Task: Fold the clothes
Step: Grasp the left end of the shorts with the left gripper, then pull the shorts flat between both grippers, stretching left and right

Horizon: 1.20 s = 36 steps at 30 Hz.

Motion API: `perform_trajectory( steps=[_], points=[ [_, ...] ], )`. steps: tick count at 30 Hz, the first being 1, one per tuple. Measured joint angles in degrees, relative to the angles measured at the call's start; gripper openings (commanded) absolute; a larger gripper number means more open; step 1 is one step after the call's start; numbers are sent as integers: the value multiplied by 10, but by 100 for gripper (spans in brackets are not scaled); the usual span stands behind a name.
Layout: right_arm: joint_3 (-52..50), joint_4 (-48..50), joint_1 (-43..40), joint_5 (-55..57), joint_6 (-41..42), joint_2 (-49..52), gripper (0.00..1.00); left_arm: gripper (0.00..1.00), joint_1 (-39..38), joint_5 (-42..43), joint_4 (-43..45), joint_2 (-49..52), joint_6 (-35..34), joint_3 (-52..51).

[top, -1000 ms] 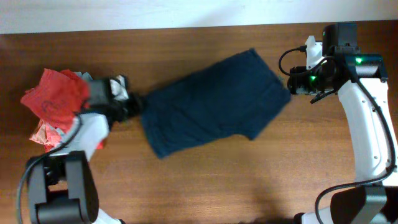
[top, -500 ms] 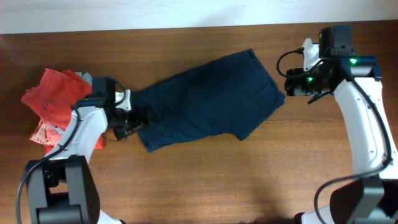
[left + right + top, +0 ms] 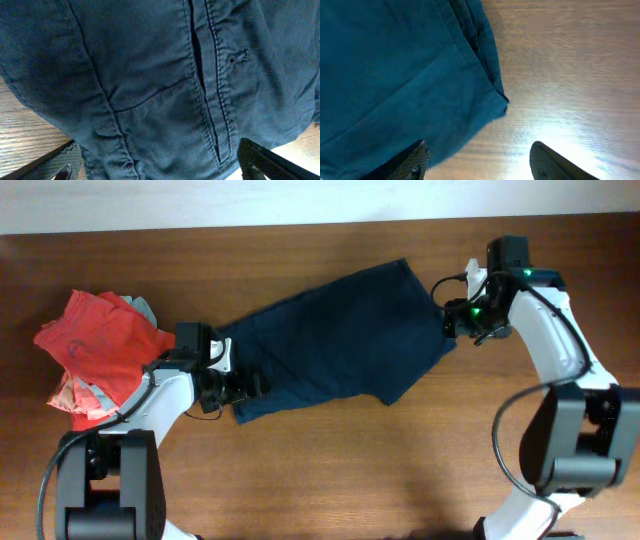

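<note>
- Brown wooden bench [image 3: 400, 470], pale wall strip along 12 o'clock.
- Mid-bench: the clothes [image 3: 340, 340], one navy garment lying flat, long axis running from 8 o'clock to 2 o'clock.
- Left hand [image 3: 240, 385] over the 8 o'clock end, fingers spread apart, nothing clamped.
- Right hand [image 3: 452, 320] at the 2 o'clock corner, likewise spread and empty, corner just ahead.
- Probably next: closing on both ends, each hand nearest its own.
</note>
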Motion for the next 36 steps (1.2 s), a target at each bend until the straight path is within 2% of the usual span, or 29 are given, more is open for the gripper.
perform_trajectory(
  steps=[9,10,11,14,15,21,29,36],
  points=[
    [0,37,0,-26,0,101,68,99,0,0,0,0,0,0],
    [0,41,0,-27,0,109,63,99,0,0,0,0,0,0],
    [0,42,0,-28,0,115,52,99,0,0,0,0,0,0],
    [0,46,0,-29,0,125,8,99,0,0,0,0,0,0],
    [0,45,0,-28,0,125,4,99,0,0,-1,0,0,0],
    [0,4,0,14,15,126,4,99,0,0,-17,-2,5,0],
    [0,-151,-31,124,73,127,4,99,0,0,-40,-4,7,0],
    [-1,-183,-44,145,85,129,5,99,0,4,1,-4,6,-3]
  ],
)
